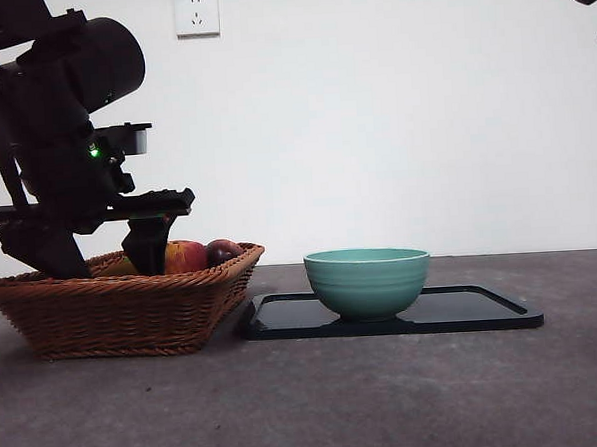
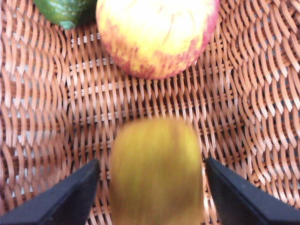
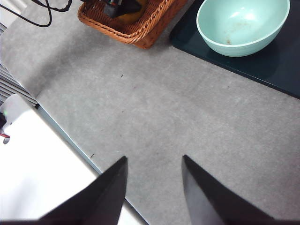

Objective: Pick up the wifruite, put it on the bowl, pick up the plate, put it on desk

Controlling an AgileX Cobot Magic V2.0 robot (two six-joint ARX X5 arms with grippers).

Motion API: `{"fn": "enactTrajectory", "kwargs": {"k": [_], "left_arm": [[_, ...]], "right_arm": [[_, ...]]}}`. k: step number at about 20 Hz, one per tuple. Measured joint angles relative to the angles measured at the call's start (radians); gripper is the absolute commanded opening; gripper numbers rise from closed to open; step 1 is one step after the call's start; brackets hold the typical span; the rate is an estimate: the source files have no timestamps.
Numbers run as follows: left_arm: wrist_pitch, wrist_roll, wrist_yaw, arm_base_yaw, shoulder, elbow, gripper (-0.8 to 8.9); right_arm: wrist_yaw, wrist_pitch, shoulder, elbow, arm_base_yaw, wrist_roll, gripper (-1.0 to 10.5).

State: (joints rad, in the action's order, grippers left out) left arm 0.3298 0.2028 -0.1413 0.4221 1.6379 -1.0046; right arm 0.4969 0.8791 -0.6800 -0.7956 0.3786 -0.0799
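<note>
One basket point(image 1: 123, 308) stands at the desk's point(image 1: 388, 399) left edge, and one black tray point(image 1: 483, 309) lies just beside it toward the middle, carrying one bowl point(image 1: 368, 280), which is empty inside. The basket holds four fruits that can be counted: one wifruite point(image 2: 157, 171), one apple point(image 2: 157, 35), one dark plum point(image 1: 222, 252) and one green fruit point(image 2: 63, 10) seen only in part. The left gripper point(image 2: 152, 197) is down inside the basket with its jaws spread wide, one on each side of the wifruite; whether they touch it cannot be told, and the fruit is blurred there. The apple lies near the wifruite on the wicker floor. The right gripper point(image 3: 154, 187) hangs above bare desk, well apart from the bowl, jaws parted and holding nothing.
</note>
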Motion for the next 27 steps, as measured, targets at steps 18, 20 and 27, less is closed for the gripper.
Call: {"fn": "enactTrajectory", "kwargs": {"k": [18, 20, 27], "left_arm": [[0.412, -0.131, 0.471, 0.009, -0.674, 0.000, 3.71], [0.462, -0.171, 0.552, 0.009, -0.702, 0.000, 3.71], [0.570, -0.272, 0.669, 0.010, -0.717, 0.000, 3.71]], "right_arm": [[0.000, -0.009, 0.000, 0.000, 0.000, -0.006, 1.8], [0.000, -0.009, 0.000, 0.000, 0.000, -0.006, 1.8], [-0.001, -0.009, 0.000, 0.000, 0.000, -0.026, 1.8]]}}
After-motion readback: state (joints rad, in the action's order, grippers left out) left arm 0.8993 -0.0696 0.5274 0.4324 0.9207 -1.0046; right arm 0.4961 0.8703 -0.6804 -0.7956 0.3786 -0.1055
